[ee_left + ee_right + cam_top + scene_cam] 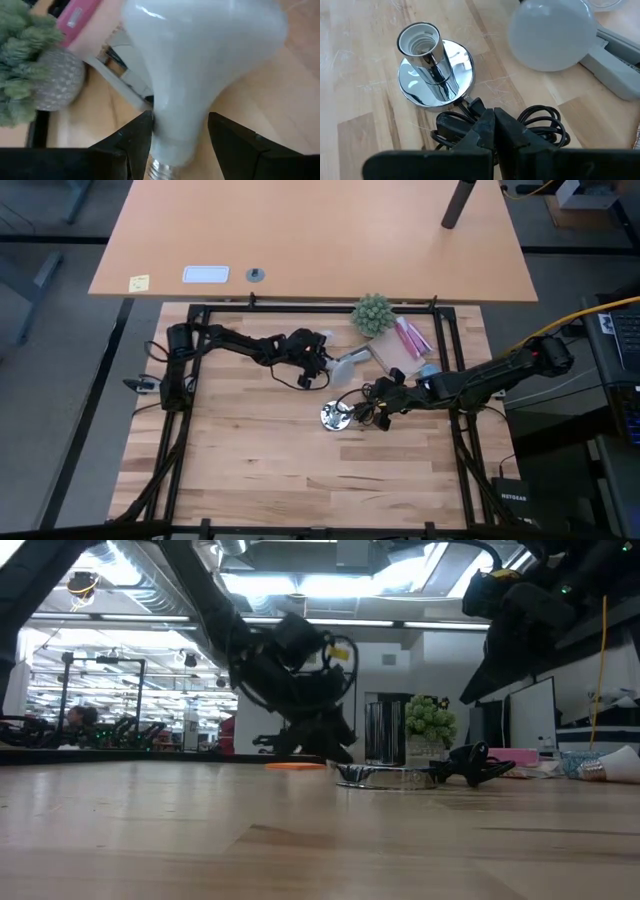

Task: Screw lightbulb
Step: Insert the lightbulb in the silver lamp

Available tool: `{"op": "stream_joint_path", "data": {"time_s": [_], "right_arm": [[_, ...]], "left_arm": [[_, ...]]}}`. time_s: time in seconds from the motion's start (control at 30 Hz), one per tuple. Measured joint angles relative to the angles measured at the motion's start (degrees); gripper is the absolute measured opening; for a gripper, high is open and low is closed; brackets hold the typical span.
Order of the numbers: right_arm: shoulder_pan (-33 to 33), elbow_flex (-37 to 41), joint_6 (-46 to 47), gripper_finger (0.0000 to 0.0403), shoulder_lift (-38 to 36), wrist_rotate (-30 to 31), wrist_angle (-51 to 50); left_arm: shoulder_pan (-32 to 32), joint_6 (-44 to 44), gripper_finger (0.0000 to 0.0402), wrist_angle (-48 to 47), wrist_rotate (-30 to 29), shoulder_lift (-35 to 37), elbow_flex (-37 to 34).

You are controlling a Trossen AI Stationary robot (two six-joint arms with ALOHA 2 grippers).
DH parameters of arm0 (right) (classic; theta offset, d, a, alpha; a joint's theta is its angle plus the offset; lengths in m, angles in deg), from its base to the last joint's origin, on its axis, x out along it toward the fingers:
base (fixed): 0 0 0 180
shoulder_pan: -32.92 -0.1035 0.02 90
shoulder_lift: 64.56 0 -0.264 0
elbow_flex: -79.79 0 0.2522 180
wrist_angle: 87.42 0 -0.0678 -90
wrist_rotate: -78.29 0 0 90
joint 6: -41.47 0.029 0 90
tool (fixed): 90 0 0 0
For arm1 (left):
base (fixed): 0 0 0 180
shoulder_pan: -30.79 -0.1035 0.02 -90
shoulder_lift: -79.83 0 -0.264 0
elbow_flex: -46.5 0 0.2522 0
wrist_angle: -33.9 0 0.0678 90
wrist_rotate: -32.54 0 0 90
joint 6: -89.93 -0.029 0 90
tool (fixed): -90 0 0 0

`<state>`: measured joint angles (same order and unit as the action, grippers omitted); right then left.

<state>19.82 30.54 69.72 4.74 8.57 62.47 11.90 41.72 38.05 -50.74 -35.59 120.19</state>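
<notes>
Nearest my left wrist camera is the lightbulb (pixel 200 65), frosted white, its narrow neck sitting between the two fingers (pixel 135 145) of the left end effector (pixel 180 145). The jaws pinch the neck just above the metal thread, which leaves the round head free and the thread end exposed, as I judge, for entry into a socket.

In the high view the left end effector (pixel 325 370) sits near the worktop's centre, with the bulb (pixel 348 365) projecting from it toward 3 o'clock. The bulb lies low and roughly level, over or against a grey-white oblong object (pixel 615 65); I cannot tell whether it is lifted clear.

The lamp base (pixel 432 70), a shiny silver disc with an upright socket, stands at about 6 o'clock of the bulb, near but apart from it. Its socket mouth faces up and is empty.

The right end effector (pixel 493 135) is pressed together in the air above the coiled black cord (pixel 540 125) just beside the base, at 3 o'clock of it. I judge it holds nothing and does not steady the base against turning.

A small potted plant (pixel 372 314) and a pink package (pixel 412 337) stand at 12 o'clock of the work area, clear of it.

Screwing has not yet begun; the bulb must first be turned upright, thread down.
</notes>
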Motion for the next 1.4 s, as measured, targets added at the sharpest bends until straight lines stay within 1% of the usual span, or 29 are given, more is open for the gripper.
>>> {"op": "stream_joint_path", "data": {"time_s": [0.17,0.27,0.37,0.43,0.6,0.7,0.83,0.9,1.0,1.17,1.27,1.4], "right_arm": [[0.01,0.0,-0.01,0.0006,0.0,-0.02,0.01],[0.0,0.0,-0.02,0.0006,0.0,-0.03,-0.02],[0.0,0.0,-0.02,0.0006,0.0,-0.04,-0.06],[0.0,0.0,-0.02,0.0006,0.0,-0.02,-0.06],[0.01,0.0,-0.02,0.0006,0.0,-0.02,-0.08],[0.0,0.0,-0.02,0.0006,0.0,0.02,-0.06],[0.02,0.0,-0.04,0.0006,0.0,1.35,-0.06],[0.02,0.0,-0.05,0.0006,0.0,2.66,0.0],[0.02,-0.02,-0.05,0.0006,0.0,3.46,0.05],[0.0,-1.42,-0.84,0.0006,-0.02,3.1,-0.6],[0.0,-3.41,-3.4,0.0006,-0.2,2.71,-2.57],[-0.04,-6.06,-6.16,0.0006,-0.22,3.47,-6.35]], "left_arm": [[0.16,0.6,0.0184,-0.03,0.53,-3.65,2.79],[0.41,0.68,0.0184,-0.26,0.2,-3.93,3.16],[0.78,2.72,0.0181,-0.34,-0.17,-3.86,3.16],[1.1,4.12,0.0171,-0.32,-0.63,-3.86,3.12],[2.46,4.84,0.013,-0.28,-2.97,-3.83,3.12],[3.61,5.55,0.013,-0.92,-6.43,-3.11,3.03],[5.28,10.82,0.013,-2.49,-12.14,-0.27,2.79],[5.91,12.12,0.0134,-2.81,-13.39,1.87,2.85],[6.32,13.84,0.0139,-4.55,-13.97,4.83,2.92],[6.93,19.85,0.0135,-9.09,-14.23,9.98,2.92],[7.31,26.01,0.0136,-14.43,-14.25,13.39,2.98],[8.6,36.88,0.0141,-21.59,-14.35,18.01,2.94]]}}
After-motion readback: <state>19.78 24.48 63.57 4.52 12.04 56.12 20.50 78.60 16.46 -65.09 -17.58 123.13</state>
